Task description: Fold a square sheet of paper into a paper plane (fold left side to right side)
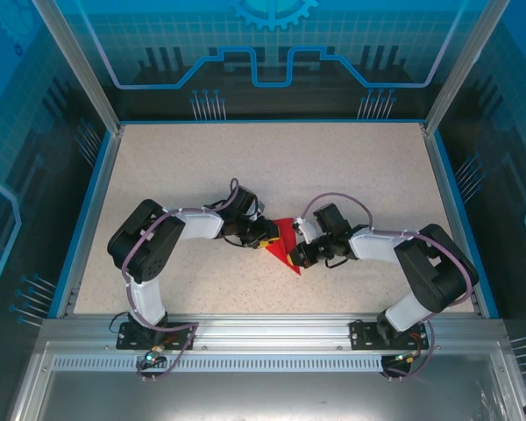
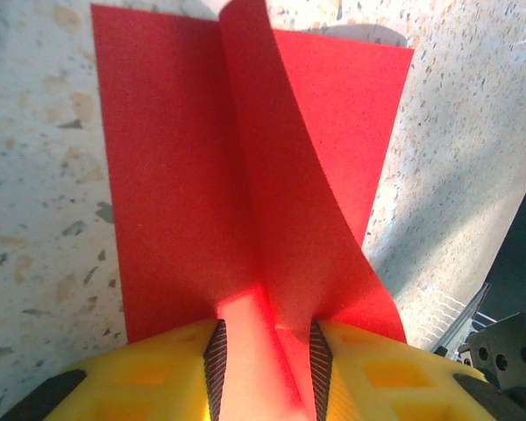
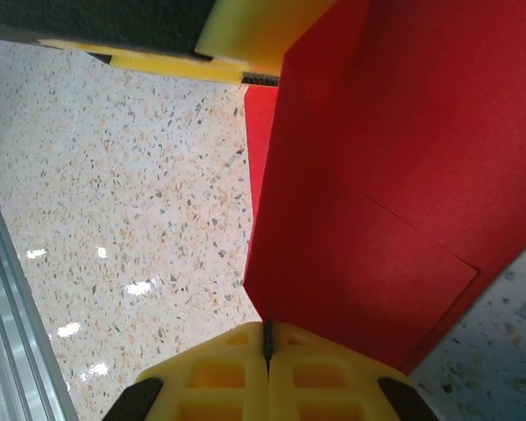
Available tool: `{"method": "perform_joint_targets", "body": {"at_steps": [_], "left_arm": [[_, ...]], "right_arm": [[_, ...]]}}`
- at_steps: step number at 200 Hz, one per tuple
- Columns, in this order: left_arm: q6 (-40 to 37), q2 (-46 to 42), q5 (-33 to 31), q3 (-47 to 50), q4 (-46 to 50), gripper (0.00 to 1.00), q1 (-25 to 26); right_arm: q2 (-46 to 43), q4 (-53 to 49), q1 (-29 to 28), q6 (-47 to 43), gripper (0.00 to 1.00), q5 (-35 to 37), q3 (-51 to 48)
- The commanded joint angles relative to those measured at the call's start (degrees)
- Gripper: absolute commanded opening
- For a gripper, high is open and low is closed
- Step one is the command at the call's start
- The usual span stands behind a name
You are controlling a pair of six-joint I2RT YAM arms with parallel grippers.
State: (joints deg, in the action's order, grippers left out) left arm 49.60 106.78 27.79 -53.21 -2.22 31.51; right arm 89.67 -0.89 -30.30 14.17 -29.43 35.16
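- The square sheet of paper (image 1: 285, 241) lies near the middle of the desk (image 1: 245, 158), a little toward its near edge. It is between my two grippers, with one flap standing up off the surface.
- As I judge it, the step in hand is carrying the left side over onto the right. To do it well, I should match the raised edge to the opposite edge, corner to corner, before pressing any crease. The flat half needs pinning so it cannot slide on the smooth desk.
- My left gripper (image 2: 265, 338) is partly released. A clear gap shows between the pads (image 2: 215, 360), and a raised ridge of the sheet runs through it, brushing the right-hand pad without being clamped.
- My right gripper (image 3: 267, 342) is clenched, with no gap between the fingers. The upright flap's edge meets the tips, and I judge it is pinched there.
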Motion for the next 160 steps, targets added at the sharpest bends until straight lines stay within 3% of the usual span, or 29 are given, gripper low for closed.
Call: {"method": "perform_joint_targets", "body": {"at_steps": [1,61,123,147,160], "left_arm": [[-0.38,2.12,-0.54,-0.93,0.98,0.34,0.4],[-0.74,1.8,-0.78,-1.02,1.67,0.34,0.39],[-0.91,1.46,-0.89,-1.11,1.92,0.34,0.36],[-1.0,1.41,-0.83,-1.19,1.97,0.34,0.39],[-0.98,1.44,-0.89,-1.19,2.0,0.34,0.37]], "right_arm": [[0.24,0.35,0.77,0.5,0.07,-2.38,-0.49],[-0.99,-1.69,0.86,0.17,0.18,-2.07,0.99],[-7.67,-11.12,-2.41,-2.48,0.41,14.75,2.65],[-7.5,-10.14,-2.74,-1.33,0.45,13.24,3.29],[-6.94,-8.08,-1.93,-0.01,0.46,8.76,3.87]]}}
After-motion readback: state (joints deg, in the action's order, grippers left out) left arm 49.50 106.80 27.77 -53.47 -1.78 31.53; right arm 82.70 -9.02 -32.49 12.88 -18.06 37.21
